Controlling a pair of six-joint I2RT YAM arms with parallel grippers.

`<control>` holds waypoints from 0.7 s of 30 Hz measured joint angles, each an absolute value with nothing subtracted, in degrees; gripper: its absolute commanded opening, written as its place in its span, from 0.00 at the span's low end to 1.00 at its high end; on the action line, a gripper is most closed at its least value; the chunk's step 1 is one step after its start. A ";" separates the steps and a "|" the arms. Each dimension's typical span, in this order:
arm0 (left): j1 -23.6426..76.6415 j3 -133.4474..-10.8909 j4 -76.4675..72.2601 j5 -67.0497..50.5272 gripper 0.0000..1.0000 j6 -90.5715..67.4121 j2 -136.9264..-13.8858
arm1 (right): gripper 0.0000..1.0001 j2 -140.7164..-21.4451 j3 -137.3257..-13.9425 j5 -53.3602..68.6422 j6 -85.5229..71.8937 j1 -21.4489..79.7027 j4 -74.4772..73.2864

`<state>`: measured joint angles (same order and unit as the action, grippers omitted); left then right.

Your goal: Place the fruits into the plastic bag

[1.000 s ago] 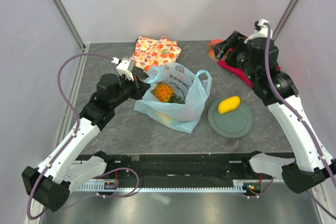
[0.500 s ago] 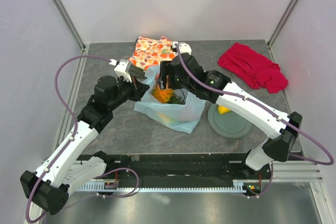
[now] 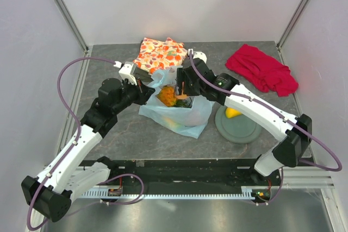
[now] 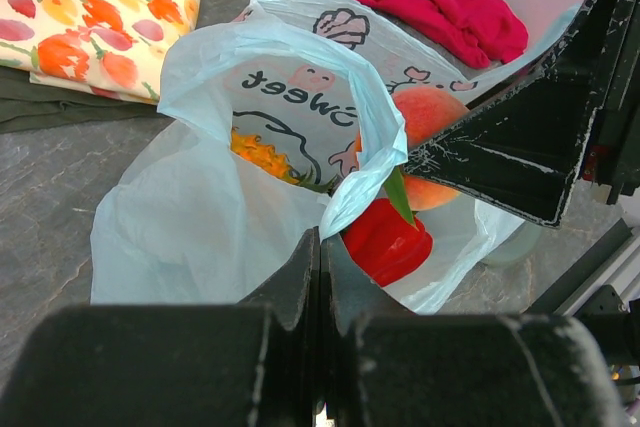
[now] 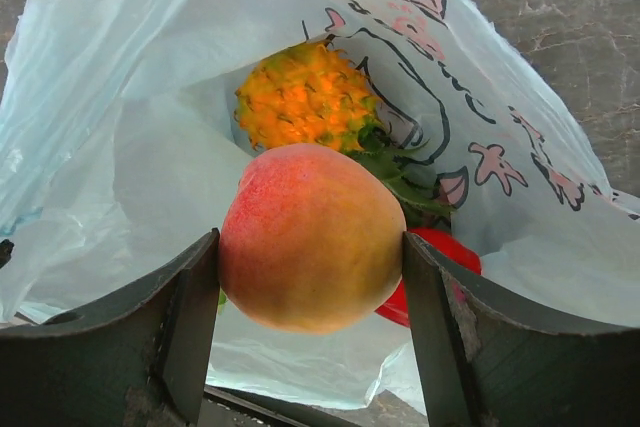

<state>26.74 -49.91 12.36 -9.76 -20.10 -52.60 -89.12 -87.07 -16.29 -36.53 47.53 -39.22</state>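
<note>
The light-blue plastic bag (image 3: pixel 187 119) lies mid-table with its mouth open. My left gripper (image 3: pixel 148 89) is shut on the bag's left rim (image 4: pixel 345 197) and holds it up. My right gripper (image 3: pixel 182 92) is shut on the orange peach (image 5: pixel 312 237) and hangs just above the bag mouth. The peach also shows in the left wrist view (image 4: pixel 425 112). The orange pineapple (image 5: pixel 300 97) and the red pepper-like piece (image 4: pixel 385 242) lie inside the bag. One yellow mango-like piece (image 3: pixel 232 113) lies on the grey-green plate (image 3: pixel 242 129). The other mango-like piece is not clearly seen.
The orange floral cloth (image 3: pixel 161 52) lies behind the bag at the back. The red cloth (image 3: pixel 262 74) lies at the back right. The plate sits right of the bag, partly under my right arm. Walls close the table on three sides.
My right gripper has come from the back right, near the red cloth, to above the bag mouth with the peach in it. My left gripper has stayed on the bag rim.
</note>
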 measured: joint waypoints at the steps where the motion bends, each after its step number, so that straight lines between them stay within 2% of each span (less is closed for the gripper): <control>1: 26.74 -49.91 12.36 -9.76 0.02 -20.10 -52.60 | 0.36 -89.21 -87.07 -16.21 -36.47 47.35 -39.29; 11: 26.74 -49.91 12.36 -9.74 0.02 -20.08 -52.62 | 0.40 -97.86 -87.09 -11.86 -35.57 47.46 -39.35; 21: 26.74 -49.91 12.36 -9.58 0.02 -20.08 -52.60 | 0.46 -101.27 -87.42 -11.44 -33.54 47.44 -41.82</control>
